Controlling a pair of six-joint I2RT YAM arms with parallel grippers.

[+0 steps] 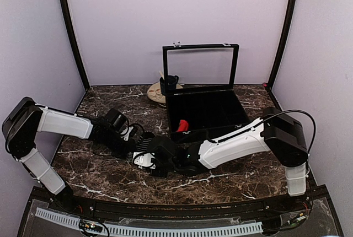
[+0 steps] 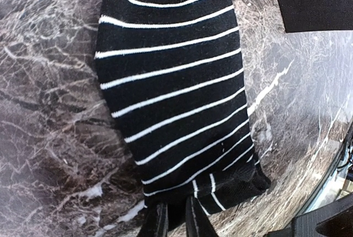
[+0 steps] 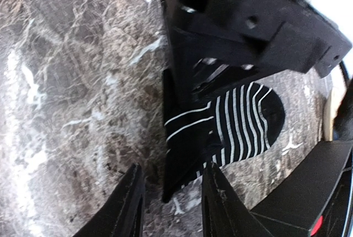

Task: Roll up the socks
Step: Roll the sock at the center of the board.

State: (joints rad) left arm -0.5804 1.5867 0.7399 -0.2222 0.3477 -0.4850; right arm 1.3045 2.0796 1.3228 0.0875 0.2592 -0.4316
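While the left gripper (image 2: 175, 217) is pinched on one end of the black, white-striped sock (image 2: 171, 82), the right gripper (image 3: 171, 173) stands spread just beside that pinched end and holds nothing. The sock lies flat on the bench (image 2: 49, 110), left of the middle of it and towards the near edge. It is in front of the black box (image 1: 204, 110), which has a small red thing (image 1: 182, 124) in it.

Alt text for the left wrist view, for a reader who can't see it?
A black sock with thin white stripes lies on a dark marble table, its near end pinched in the left gripper. A black box corner shows top right.
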